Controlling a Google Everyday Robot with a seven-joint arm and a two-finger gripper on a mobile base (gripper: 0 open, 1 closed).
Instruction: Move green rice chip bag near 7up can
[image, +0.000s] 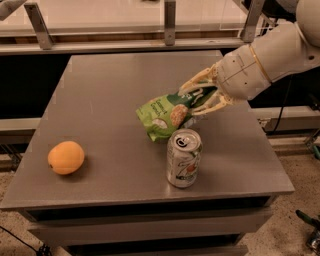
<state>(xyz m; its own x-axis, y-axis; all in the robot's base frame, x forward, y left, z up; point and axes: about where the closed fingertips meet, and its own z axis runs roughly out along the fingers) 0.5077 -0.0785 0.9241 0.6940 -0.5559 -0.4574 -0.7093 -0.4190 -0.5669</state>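
Grey metal table (110, 90) holds three items. Green rice chip bag (167, 116) sits mid-table, right of centre, tilted, its left end low and its right end raised into the gripper (194, 100). Gripper comes in from the right on a white arm (270, 60), with the cream fingers (200, 80) clamped on the bag's right end, one above and one below. Cannot tell whether the bag's low end touches the tabletop. 7up can (184, 157) stands upright near the front edge, pull-tab top visible, just in front of the bag; the bag's lower edge is very close behind the can's rim, contact unclear. Orange fruit (66, 157) rests at front left, well apart from both can and bag. Metal rail (170, 45) runs behind the table's far edge.
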